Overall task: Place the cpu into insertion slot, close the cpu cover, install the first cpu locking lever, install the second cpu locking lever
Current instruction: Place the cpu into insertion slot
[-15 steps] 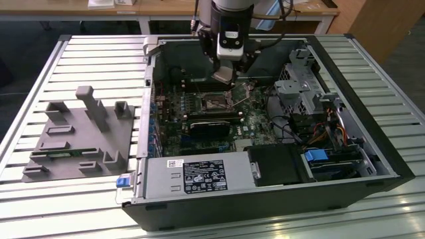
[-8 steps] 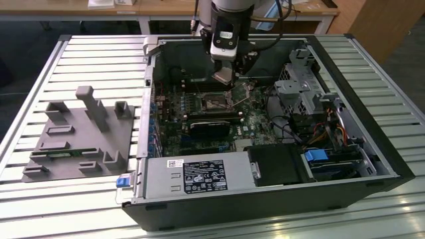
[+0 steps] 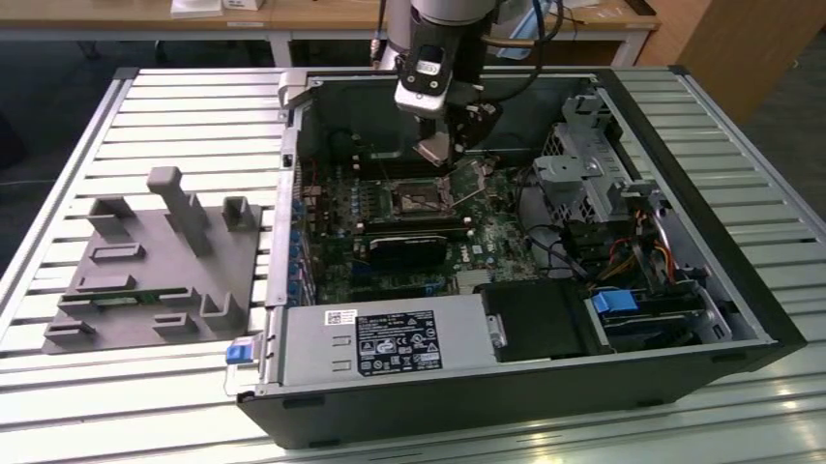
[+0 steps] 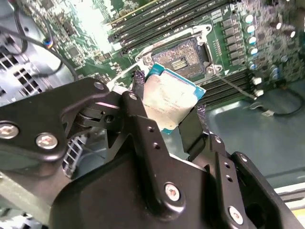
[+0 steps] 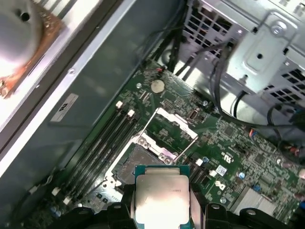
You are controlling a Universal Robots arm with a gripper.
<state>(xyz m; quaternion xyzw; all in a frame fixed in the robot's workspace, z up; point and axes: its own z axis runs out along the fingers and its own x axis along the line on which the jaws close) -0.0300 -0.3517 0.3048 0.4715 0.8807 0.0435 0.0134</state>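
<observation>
Exterior view: an open computer case (image 3: 427, 425) lies on its side on a slatted metal surface (image 3: 130, 406). The arm reaches down into the case from above. The tool (image 3: 436, 155) hangs over the motherboard (image 3: 387, 280), just above the insertion slot (image 3: 420, 200).

Tool state: in both wrist views the tool (image 4: 169, 98) (image 5: 162, 212) is seen pinching the cpu (image 4: 171, 98) (image 5: 162, 195). The two black fingers (image 4: 138, 86) are pressed against opposite edges of the chip. The dull silver top of the chip faces both wrist cameras.

Cpu position: held in the air near the insertion slot (image 4: 183, 55) (image 5: 138, 164) and not seated in it. The dark pin field of the slot is exposed.

Cpu cover (image 3: 471, 179) (image 5: 171, 131): swung up and open. In the exterior view it stands at the slot's edge on the exterior view's right.

Other items noted:
- Long black memory slots (image 4: 162, 19) (image 5: 102, 143) run beside the socket.
- A black heatsink block (image 3: 413, 253) lies on the board on the near side of the slot.
- A grey fixture (image 3: 155, 261) rests on the surface at the exterior view's left, well apart from the case.
</observation>
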